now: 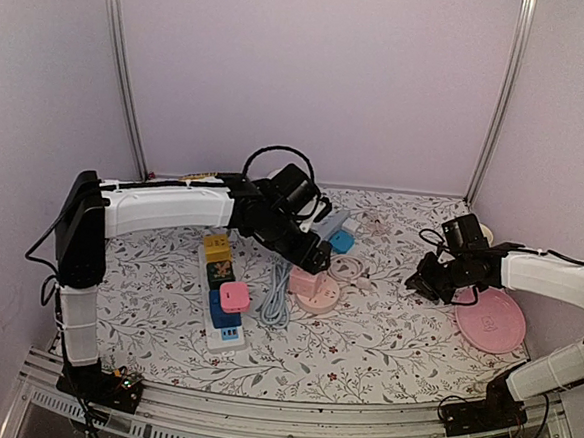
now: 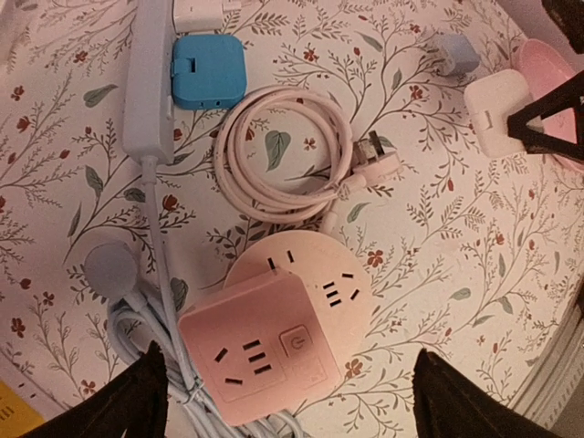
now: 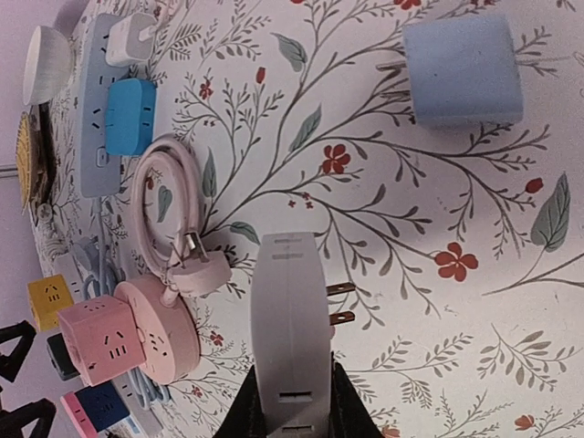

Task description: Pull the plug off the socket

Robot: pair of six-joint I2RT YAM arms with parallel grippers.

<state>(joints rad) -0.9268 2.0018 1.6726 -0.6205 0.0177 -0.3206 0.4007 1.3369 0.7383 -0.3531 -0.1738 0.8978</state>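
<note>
**Cube plug straight below the open left gripper**

Sitting on the pink round socket (image 2: 347, 274), over the edge of its disc nearest the left wrist camera: the pink cube plug (image 2: 260, 351), outlets and a power button facing up. Judged plugged in there, prongs hidden.

Directly above the socket: the left gripper (image 2: 297, 401), spread wide and holding nothing, one dark finger (image 2: 137, 397) to each side of the cube and apart from its faces. No long axis to speak of on a cube. Decisive instead: the line of the prongs, taken to run straight down into the disc. So: lower, close across two opposite flat faces, then lift along that same vertical line. Likely trouble: a light disc rising with the cube, with nothing pinning it down.

Well off to the right of the socket: the right gripper (image 1: 423, 278), clamped on a white adapter (image 3: 290, 310) with both prongs bare and free of any outlet. Far less well placed than the left, and already occupied.

Just beyond the socket, touching or nearly touching its rim: a coiled pink cord (image 2: 283, 151). Further beyond: a white power strip (image 2: 151, 82) with a blue adapter (image 2: 208, 71) against its side, whether plugged in or merely beside, unclear. Neither in the way of an upward pull.
</note>
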